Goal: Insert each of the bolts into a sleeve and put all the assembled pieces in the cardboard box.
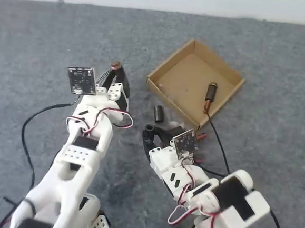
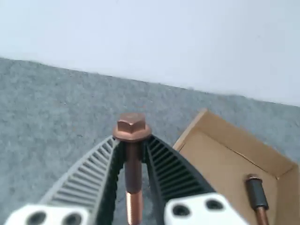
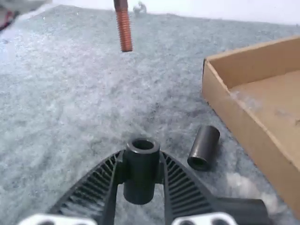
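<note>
Item 1: left gripper (image 2: pixel 133 146), left of the box (image 1: pixel 170 100), is clamping a bolt (image 2: pixel 132 161) by its shank, head up, threads hanging down.
Item 2: right gripper (image 3: pixel 140 158), just off the box's near wall, is pinching a sleeve (image 3: pixel 140 178) upright, bore facing up. I am judging both long axes roughly vertical, the bolt tip sitting higher and farther left of the box than the bore, not yet over it.
Item 3: spare sleeve (image 3: pixel 203 147) is lying beside that wall.
Item 4: assembled piece (image 1: pixel 210 92) is lying inside the box.
</note>
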You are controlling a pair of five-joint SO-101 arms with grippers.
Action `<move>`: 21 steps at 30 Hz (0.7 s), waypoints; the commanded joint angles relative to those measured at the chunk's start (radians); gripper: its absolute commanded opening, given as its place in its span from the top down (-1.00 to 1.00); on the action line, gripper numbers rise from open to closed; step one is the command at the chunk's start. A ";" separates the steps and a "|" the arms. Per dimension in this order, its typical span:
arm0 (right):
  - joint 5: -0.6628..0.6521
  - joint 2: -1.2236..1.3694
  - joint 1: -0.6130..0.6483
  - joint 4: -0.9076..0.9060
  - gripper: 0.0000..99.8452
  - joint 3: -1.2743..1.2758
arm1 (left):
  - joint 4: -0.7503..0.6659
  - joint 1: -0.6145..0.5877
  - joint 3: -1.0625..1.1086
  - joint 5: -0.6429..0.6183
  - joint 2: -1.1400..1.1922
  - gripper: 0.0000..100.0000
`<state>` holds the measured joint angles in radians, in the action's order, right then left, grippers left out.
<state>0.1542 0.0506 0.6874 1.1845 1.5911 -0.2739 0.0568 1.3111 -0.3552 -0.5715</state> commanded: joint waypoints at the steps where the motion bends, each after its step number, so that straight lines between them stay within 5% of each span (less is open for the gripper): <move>1: 0.003 0.042 0.010 0.102 0.99 -0.052 | 0.250 0.037 -0.028 0.005 -0.193 0.98; 10: 0.003 0.074 0.021 0.148 0.99 -0.051 | 0.408 0.150 -0.016 0.008 -0.364 0.98; 21: -0.107 0.084 0.041 0.148 0.99 -0.044 | 0.413 0.176 -0.018 0.009 -0.364 0.98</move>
<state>0.0713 0.1350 0.7196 1.3011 1.5742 0.1343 0.2102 1.3126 -0.3552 -0.8922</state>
